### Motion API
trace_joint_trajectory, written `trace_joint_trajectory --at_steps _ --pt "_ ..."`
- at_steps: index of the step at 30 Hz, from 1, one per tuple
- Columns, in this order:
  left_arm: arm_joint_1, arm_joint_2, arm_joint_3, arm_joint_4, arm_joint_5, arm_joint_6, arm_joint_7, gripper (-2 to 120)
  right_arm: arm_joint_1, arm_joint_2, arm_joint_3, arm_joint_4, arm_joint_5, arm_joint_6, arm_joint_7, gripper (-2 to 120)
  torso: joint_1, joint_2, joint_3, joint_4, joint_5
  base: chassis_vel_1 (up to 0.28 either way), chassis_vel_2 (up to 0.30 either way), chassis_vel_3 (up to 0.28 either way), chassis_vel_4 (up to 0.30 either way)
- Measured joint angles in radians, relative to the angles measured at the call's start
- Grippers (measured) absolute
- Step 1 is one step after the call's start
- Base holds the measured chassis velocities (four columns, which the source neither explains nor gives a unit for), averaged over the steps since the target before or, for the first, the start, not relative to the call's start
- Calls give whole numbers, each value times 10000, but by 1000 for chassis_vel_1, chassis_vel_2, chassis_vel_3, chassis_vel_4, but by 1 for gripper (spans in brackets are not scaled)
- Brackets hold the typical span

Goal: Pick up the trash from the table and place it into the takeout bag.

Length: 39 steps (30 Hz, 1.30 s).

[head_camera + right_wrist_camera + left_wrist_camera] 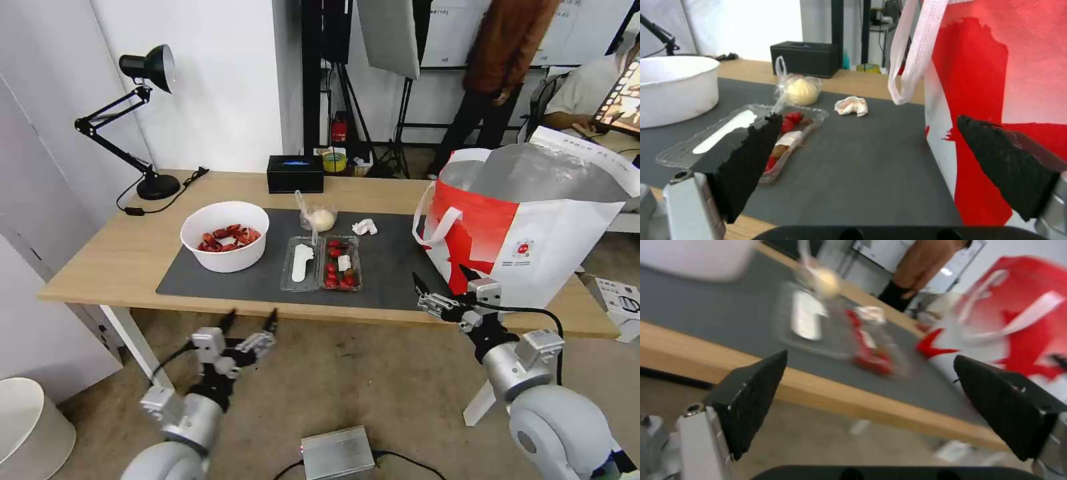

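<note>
From where I sit, both grippers hang empty above tabletop [133, 247] height, fingers wide, the left gripper [251, 323] nearer the tray [321, 263], which lies ahead on the mat with its hinge running away from me; right gripper [443, 283] is beside the bag [533, 220].

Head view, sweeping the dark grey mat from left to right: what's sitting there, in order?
White bowl of red shells → clear hinged plastic tray with small red fruits → crumpled white tissue → large white and red takeout bag with foil lining. The bagged cream bun sits behind the tray, so I leave it out.
</note>
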Motion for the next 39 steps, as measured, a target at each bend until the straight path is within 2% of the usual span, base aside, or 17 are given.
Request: trace_joint_trajectory --at_steps 1,4,6,8,9,10,11,13,14,16,19,27,32,36,38,39 --pt "0 0 0 0 0 0 0 100 0 0 0 0 0 0 0 99 0 0 0 0 0 0 0 0 0" --pt "-349 93 355 -110 -1214 327 -499 100 -6 35 12 0 -1 3 -10 99 0 0 0 0 0 0 0 0 0" --pt "-377 99 373 -119 -1314 347 -540 100 -6 39 12 -1 -1 4 -11 99 0 0 0 0 1 0 0 0 0" --pt "-593 163 492 -176 -2064 506 -919 100 -5 46 14 -2 -1 5 -18 99 0 0 0 0 1 0 0 0 0" --pt "-593 163 492 -176 -2064 506 -919 100 -5 46 14 -2 -1 5 -18 99 0 0 0 0 1 0 0 0 0" --pt "-1092 326 692 -215 -3470 737 -1732 100 -1 25 40 -3 21 7 -35 99 0 0 0 1 0 0 0 0 0" --pt "-1092 326 692 -215 -3470 737 -1732 100 -1 25 40 -3 21 7 -35 99 0 0 0 1 0 0 0 0 0" --pt "-1441 450 793 -158 -4121 810 -2156 100 3 -1 87 -3 98 8 -41 99 0 0 0 0 0 0 0 0 0" --pt "-1841 557 904 -22 -4751 848 -2592 100 19 -31 142 -5 185 8 -51 99 1 0 0 0 0 0 0 0 0" --pt "-1988 581 935 43 -4944 849 -2730 100 29 -38 157 -13 211 10 -55 99 1 0 -1 0 0 0 0 0 0" --pt "-2890 596 1175 562 -5786 850 -3462 100 73 -33 234 -88 287 20 -71 99 1 0 0 1 0 0 0 0 0" --pt "-4273 289 1875 1604 -6613 824 -4192 100 104 122 353 -298 261 22 -72 99 2 0 0 0 0 0 0 0 0" --pt "-4601 224 1979 1847 -6852 846 -4403 100 148 128 395 -371 251 22 -65 99 2 0 0 0 1 0 0 0 0" --pt "-4909 135 2089 2108 -7003 931 -4896 100 221 124 415 -456 244 20 -61 99 3 0 0 0 0 0 0 0 0" --pt "-5016 83 2128 2183 -7079 1046 -5329 100 248 117 418 -494 241 19 -60 99 2 0 0 0 1 0 0 0 0" --pt "-5016 83 2128 2183 -7079 1046 -5329 100 248 117 418 -494 241 19 -60 99 2 0 0 0 1 0 0 0 0"
